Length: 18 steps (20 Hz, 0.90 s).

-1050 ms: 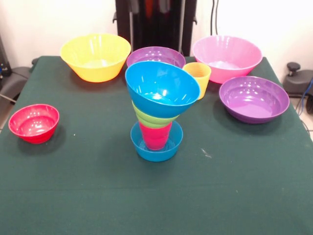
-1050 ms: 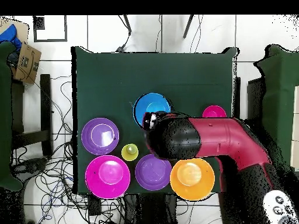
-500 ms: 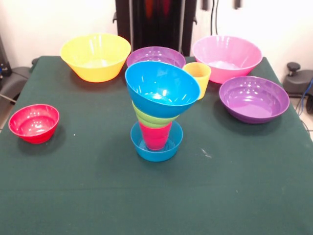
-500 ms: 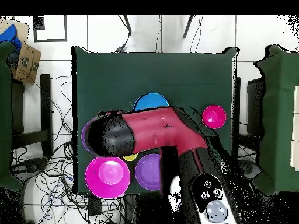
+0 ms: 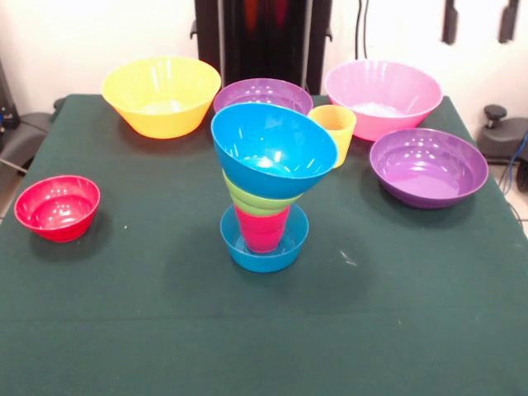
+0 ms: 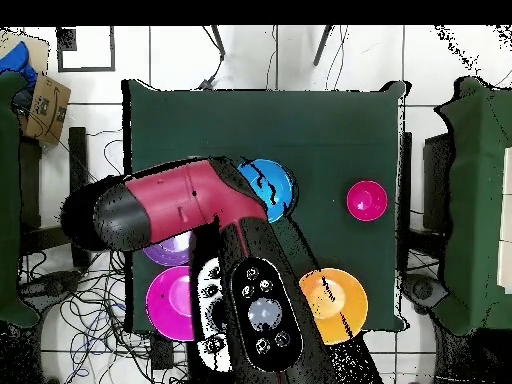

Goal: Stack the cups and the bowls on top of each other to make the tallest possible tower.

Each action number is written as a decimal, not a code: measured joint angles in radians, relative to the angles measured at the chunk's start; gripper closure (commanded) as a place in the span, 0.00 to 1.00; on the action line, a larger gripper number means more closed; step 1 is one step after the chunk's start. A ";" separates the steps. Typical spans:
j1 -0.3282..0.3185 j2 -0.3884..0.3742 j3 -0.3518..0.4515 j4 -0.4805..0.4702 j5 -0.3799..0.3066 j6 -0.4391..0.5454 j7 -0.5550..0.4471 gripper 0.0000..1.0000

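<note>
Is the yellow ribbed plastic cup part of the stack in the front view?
No: the yellow ribbed plastic cup stands on the green table cloth behind the tower, beside a purple bowl.

Green table [image 5: 429, 330]; cardboard box [image 6: 44, 108] beside it.

Bowls crowd behind the tower [image 5: 268, 186]; bare table [image 5: 264, 338] in front.

Eight bowls [image 5: 161, 95] (two cups [image 5: 334, 128])
</note>
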 measured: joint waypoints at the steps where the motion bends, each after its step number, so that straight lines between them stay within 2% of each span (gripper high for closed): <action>1: 0.014 0.014 -0.010 -0.014 -0.001 0.000 0.011 0.00; 2: 0.041 0.047 -0.032 -0.047 -0.001 0.000 0.031 0.00; 7: 0.085 0.127 -0.091 -0.121 -0.003 0.000 0.045 0.00; 18: 0.128 0.277 -0.222 -0.262 -0.003 0.000 0.045 0.00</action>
